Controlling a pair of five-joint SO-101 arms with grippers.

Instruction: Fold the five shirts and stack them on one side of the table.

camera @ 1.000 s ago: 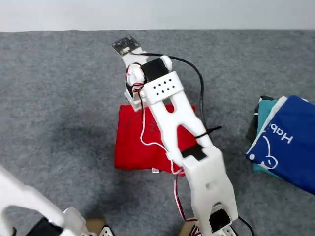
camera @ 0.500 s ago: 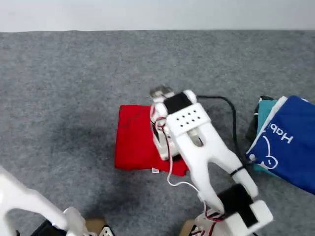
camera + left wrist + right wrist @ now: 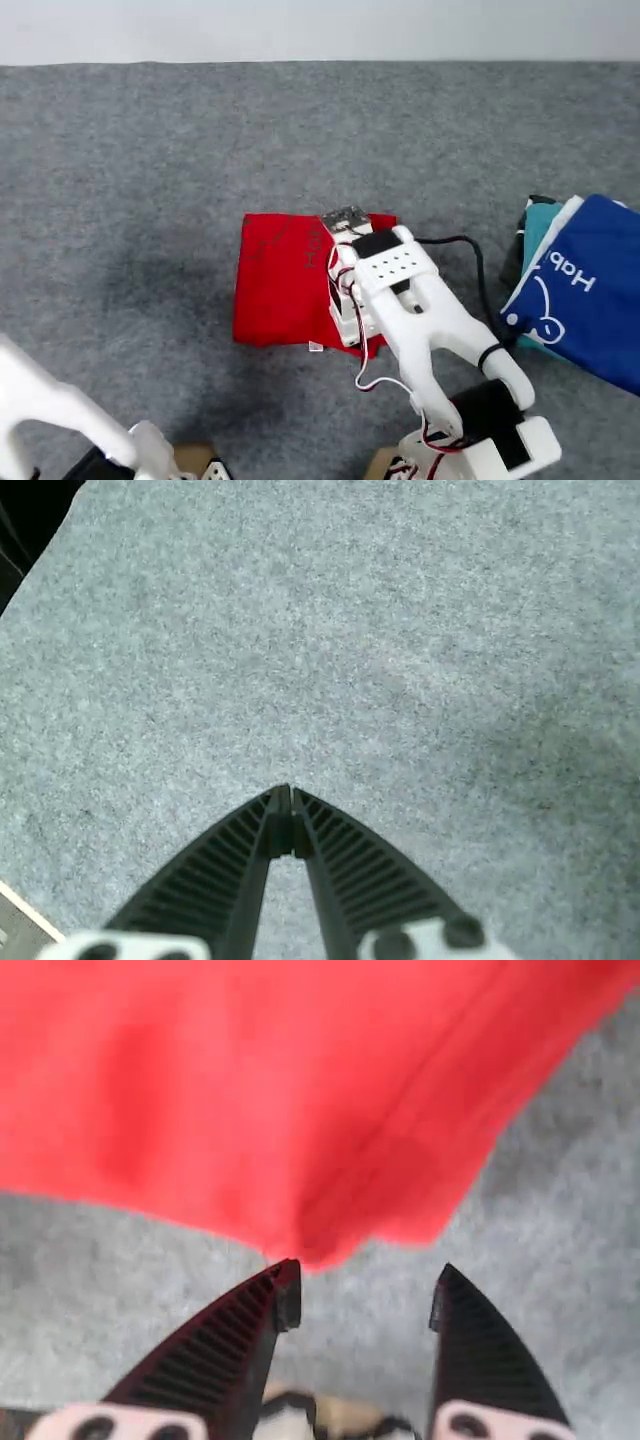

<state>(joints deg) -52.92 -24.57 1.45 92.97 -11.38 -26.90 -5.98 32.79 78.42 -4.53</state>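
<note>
A red shirt (image 3: 280,285) lies folded flat in the middle of the grey table. My right arm (image 3: 400,290) hangs over the shirt's right part. My right gripper (image 3: 365,1300) is open, its fingertips (image 3: 285,1300) just off the red shirt's (image 3: 250,1090) near edge, with nothing between them. At the table's right edge sits a stack of folded shirts with a blue one (image 3: 585,285) on top and a teal one (image 3: 535,235) under it. My left gripper (image 3: 291,825) is shut and empty over bare grey cloth; its arm (image 3: 60,410) stays at the near left corner.
The grey felt table (image 3: 130,180) has free room on its left half and along the far side. A black cable (image 3: 470,255) runs from the right arm between the red shirt and the stack.
My right arm has drawn back from beyond the red shirt's far edge, across the shirt, to its near right part. The shirt, the stack and the left arm have not moved.
</note>
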